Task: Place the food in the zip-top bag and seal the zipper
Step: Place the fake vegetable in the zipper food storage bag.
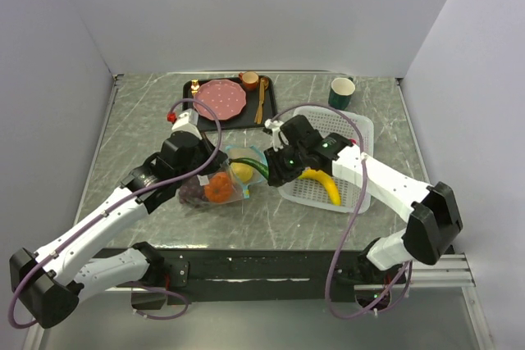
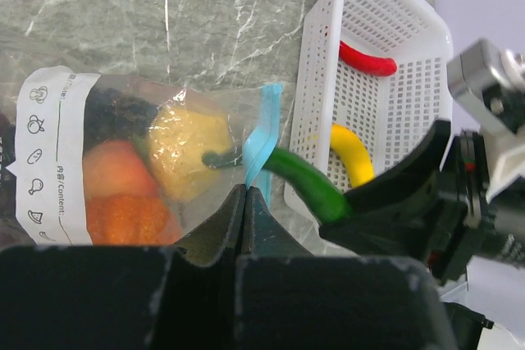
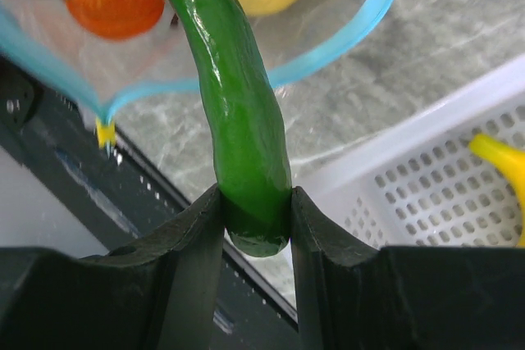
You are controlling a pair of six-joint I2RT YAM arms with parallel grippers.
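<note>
Bag (image 2: 197, 112), limp and slick, is pinched at its mouth by the shut left hand (image 2: 246, 202); a stiff green chili (image 3: 234, 104) is gripped endwise by the right hand (image 3: 256, 219).

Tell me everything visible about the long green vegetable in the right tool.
A glossy, smooth green toy pepper, long and slightly curved, plastic-looking. The right tool clamps its blunt end. Its other end pokes through the teal-edged mouth of the clear bag, beside the lemon.
</note>
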